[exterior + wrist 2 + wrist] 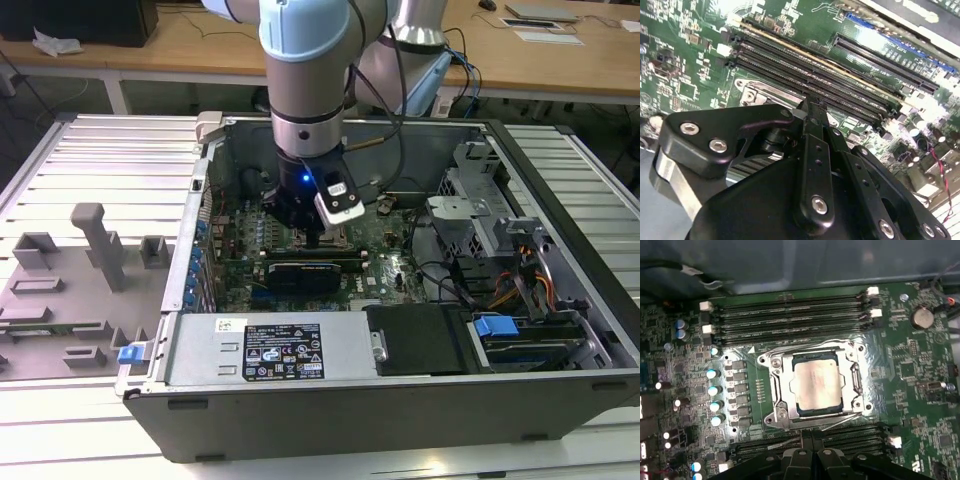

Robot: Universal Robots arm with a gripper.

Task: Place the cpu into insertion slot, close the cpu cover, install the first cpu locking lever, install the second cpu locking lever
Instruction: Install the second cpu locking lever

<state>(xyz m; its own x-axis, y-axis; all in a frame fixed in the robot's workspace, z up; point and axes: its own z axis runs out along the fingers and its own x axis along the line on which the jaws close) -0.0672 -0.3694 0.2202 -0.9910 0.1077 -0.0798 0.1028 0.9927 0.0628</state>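
Sitting flat in the insertion slot (771, 390), the cpu (815, 385) is showing its pale metal top through the window of the cpu cover (852, 382), which is lying down over it; I judge the chip light, stiff and fragile on its underside, so it should be taken only by its edges. The gripper (811, 452) is hovering just beside the socket with its fingers (815, 150) pressed together and holding nothing. Around it the green motherboard (920, 370) is crowding in with memory slots (790, 310), inside an open computer case (400, 395) that is resting on a ribbed metal table (90, 150).
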